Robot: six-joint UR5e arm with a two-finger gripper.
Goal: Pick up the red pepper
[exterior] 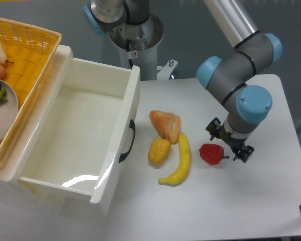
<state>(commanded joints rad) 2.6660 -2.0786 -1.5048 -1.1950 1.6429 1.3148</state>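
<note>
While my gripper [229,142] hangs spread just above and to the right of the red pepper [211,153], nothing is pinched yet; the two fingers stand apart, one near the pepper's upper right edge, the other [244,151] out past its stem. Pepper sits on the white table [271,201], right of the banana [179,163], well apart from the yellow pepper [159,150] and the croissant [166,125], so neighbours aren't a collision risk. Real risk as I judge it: I'm offset, not centred. If I drop from here, one finger likely lands on the pepper's shoulder instead of beside it and shoves or rolls it toward the banana. Shape is lumpy, rounded and glossy, so an off-centre pinch could squirt it out sideways on closing. Stem points toward my far finger; catching only the stem would give a weak hold that spins. Can't tell my height over the table from this one view, so descending too far and hitting the surface is also possible. Open drawer [80,135] and basket [25,55] are far left, irrelevant.
</note>
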